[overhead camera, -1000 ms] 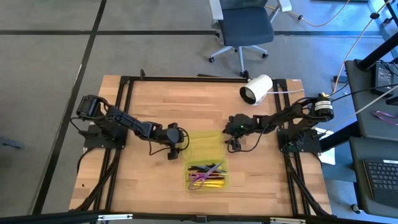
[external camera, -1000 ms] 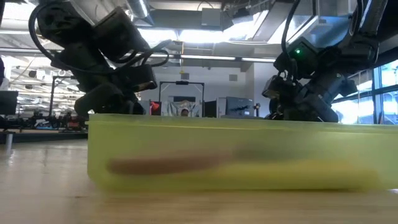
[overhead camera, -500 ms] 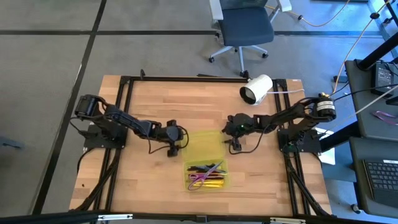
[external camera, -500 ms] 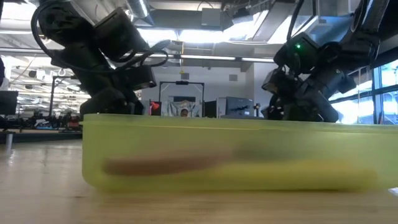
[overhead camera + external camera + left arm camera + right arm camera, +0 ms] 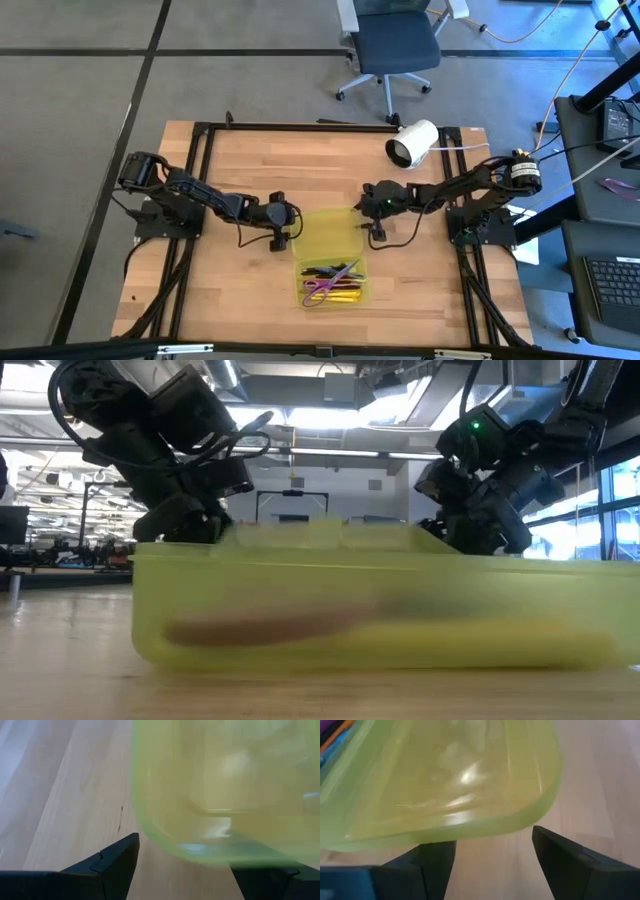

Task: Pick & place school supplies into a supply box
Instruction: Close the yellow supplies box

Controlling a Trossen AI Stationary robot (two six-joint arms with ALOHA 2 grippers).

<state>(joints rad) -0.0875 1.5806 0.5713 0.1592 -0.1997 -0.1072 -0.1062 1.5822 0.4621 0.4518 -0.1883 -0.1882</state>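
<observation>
Flat translucent yellow-green plastic supply box (image 5: 333,263) sits lower centre of the high view, pens, pencils and purple-handled scissors (image 5: 330,283) inside. Its hinged lid (image 5: 330,232) lies between both grippers. Left gripper (image 5: 285,238) and right gripper (image 5: 373,230): fingers spread at opposite lid corners.

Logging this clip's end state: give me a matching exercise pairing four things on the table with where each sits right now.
Things:
1. purple-handled scissors
2. translucent yellow-green hinged lid
3. white cylinder
4. left gripper

Places:
A. at the table's far edge, lying on its side
B. inside the box tray, on top of the pens
C. at the lid's left edge, jaws open
D. between the two grippers, behind the filled tray

Pairs: 1-B, 2-D, 3-A, 4-C
</observation>
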